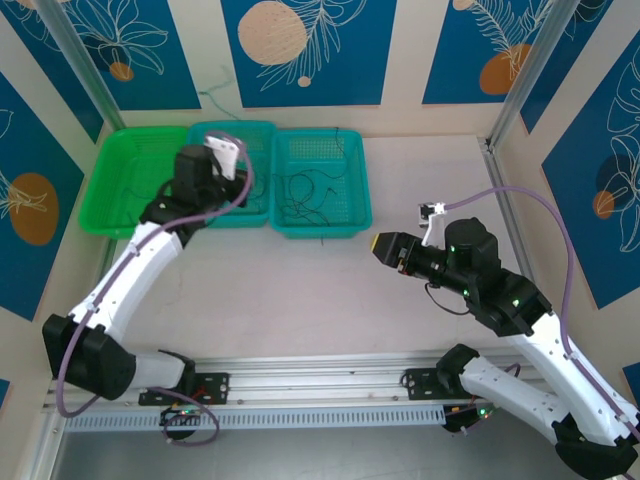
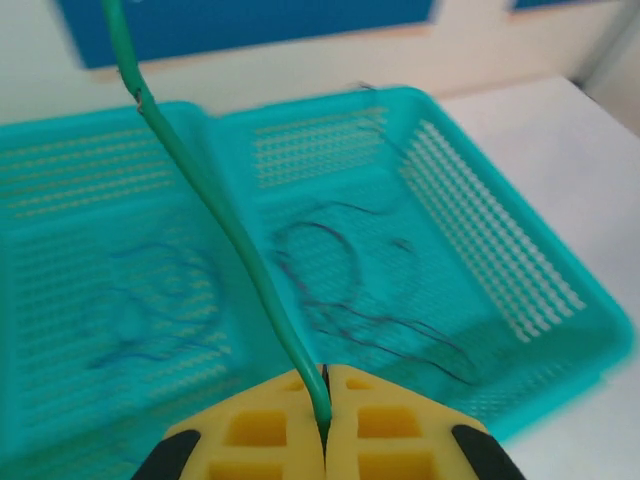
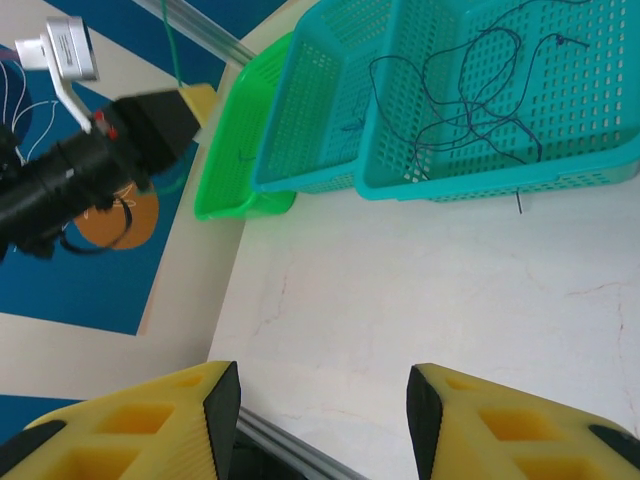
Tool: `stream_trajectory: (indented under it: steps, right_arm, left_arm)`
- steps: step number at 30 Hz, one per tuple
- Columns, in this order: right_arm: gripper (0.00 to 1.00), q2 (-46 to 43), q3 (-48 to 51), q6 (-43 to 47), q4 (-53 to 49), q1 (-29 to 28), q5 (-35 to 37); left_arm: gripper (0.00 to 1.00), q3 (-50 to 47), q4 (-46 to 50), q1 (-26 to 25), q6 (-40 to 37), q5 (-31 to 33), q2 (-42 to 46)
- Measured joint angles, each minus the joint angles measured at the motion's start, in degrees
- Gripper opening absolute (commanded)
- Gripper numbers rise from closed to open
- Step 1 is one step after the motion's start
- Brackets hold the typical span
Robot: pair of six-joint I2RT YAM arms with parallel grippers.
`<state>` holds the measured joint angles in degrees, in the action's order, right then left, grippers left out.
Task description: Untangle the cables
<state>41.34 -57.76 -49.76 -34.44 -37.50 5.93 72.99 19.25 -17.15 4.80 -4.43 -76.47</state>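
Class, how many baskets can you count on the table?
3, in a row along the far side: the green basket on the left, the middle teal basket beside it, and the right teal basket last. None seems hidden.

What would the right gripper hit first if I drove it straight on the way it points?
Probably the bare table: the open right gripper aims down at it, short of the teal basket of dark cables. Depth is uncertain.
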Motion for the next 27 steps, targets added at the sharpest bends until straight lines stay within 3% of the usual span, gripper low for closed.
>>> stream_trajectory:
  steps: [6, 13, 14, 16, 18, 21, 27]
  right_arm:
    - [0.5, -0.04, 0.13, 0.96, 0.17, 0.0, -0.15]
    - [0.5, -0.59, 0.13, 2.29, -1.88, 0.0, 0.24]
    - [0.5, -0.92, 0.13, 2.54, -2.49, 0.0, 0.33]
    - [0.5, -1.64, 0.13, 3.02, -3.43, 0.0, 0.83]
    - [0.5, -2.64, 0.13, 3.39, -4.48, 0.0, 1.6]
    - [0.57, -3.85, 0.13, 3.85, -5.44, 0.13, 2.71]
    - [0.68, -5.05, 1.11, 4.85, -5.81, 0.96, 6.21]
  left_arm:
    - [0.0, 6.47, 2.51, 13.29, -2.25, 0.5, -7.21]
    - [0.0, 10.99, 3.76, 23.26, -1.95, 0.85, -17.77]
    - [0.04, 11.67, 3.98, 24.33, -1.77, 0.92, -19.21]
    - [0.35, 12.68, 4.24, 26.1, -1.73, 1.09, -21.31]
    - [0.54, 13.09, 4.39, 27.47, -1.7, 1.36, -22.69]
    - [0.65, 13.09, 4.37, 28.33, -0.85, 1.51, -23.04]
    - [0.69, 8.48, 1.66, 28.15, 2.36, -1.33, -17.16]
